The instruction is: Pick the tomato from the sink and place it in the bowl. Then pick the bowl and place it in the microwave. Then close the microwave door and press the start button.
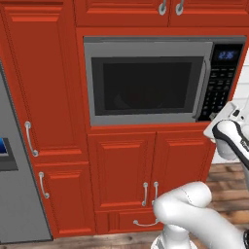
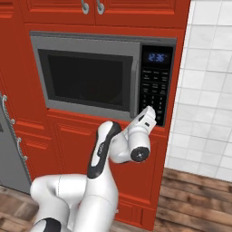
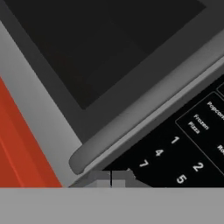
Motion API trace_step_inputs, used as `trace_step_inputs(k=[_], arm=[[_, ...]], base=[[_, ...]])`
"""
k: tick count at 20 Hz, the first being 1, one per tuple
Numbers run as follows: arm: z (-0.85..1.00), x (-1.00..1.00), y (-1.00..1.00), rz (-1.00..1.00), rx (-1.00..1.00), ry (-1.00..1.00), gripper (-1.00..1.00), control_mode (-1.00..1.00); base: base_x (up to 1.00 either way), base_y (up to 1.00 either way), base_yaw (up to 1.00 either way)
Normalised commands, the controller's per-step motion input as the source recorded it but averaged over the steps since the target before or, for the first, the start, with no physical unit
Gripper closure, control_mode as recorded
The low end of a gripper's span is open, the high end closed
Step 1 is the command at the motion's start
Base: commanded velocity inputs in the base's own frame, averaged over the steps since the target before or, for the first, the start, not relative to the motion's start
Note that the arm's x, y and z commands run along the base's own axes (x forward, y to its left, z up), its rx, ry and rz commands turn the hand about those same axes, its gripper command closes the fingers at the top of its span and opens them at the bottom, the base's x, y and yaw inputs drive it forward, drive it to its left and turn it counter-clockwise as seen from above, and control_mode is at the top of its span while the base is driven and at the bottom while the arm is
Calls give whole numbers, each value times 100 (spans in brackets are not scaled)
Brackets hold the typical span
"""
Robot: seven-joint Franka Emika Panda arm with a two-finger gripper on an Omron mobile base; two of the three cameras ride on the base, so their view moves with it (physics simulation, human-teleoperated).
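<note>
Red cabinets (image 1: 121, 175) surround the microwave (image 1: 165, 80); door (image 1: 146, 85) closed.

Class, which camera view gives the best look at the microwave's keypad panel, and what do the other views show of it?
The right base view: the whole keypad panel shows with its blue display, the end effector at its lower edge. The left base view shows the panel smaller and at a slant. The hand view shows a close corner of it, digits readable.

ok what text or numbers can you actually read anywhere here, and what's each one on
"12:36", as best it reads, on the blue display of the microwave
"Popcorn", "Frozen Pizza" on keypad buttons
"1", "4", "7", "2", "5" on its number keys
Other keypad labels: too small or cut off to read.
</note>
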Motion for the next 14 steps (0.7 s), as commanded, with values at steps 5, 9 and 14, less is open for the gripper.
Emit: trace_step_inputs(k=[5,9,14], arm=[[-6,22,0,0,3,-1,100,-100],[-9,21,-4,0,3,-1,100,-100],[-9,14,-22,0,5,-1,100,-100]], base=[[0,0,0],[0,0,0],[0,0,0]])
